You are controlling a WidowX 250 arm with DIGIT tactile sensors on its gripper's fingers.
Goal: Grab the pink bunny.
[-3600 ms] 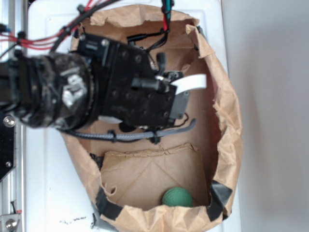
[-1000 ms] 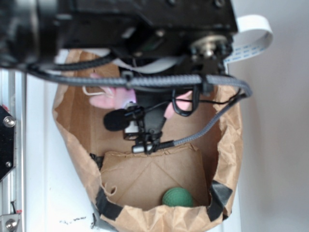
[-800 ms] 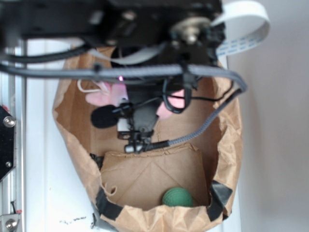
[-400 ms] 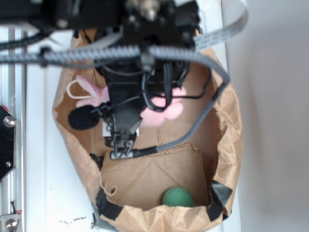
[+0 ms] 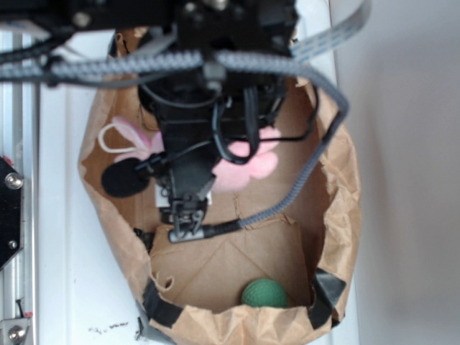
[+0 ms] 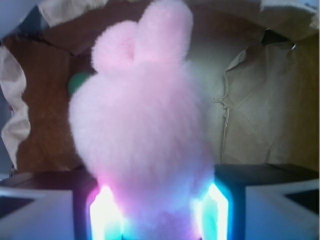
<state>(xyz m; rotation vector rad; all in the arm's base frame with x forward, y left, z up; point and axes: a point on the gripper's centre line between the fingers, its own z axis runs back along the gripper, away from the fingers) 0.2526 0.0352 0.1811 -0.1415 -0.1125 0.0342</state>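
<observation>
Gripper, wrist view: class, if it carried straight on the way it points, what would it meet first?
The pink bunny already fills the gripper between the jaws; beyond it, probably the paper bag floor, though depth is unclear.

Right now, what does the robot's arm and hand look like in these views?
From the exterior view the arm is matte black, blurred by being close to the camera. A grey braided cable loops off it, thin black wires hang below, and a pale flat ribbon cable curls away at upper right. In the wrist view the hand shows dark finger housings with pads glowing white, cyan and magenta.
</observation>
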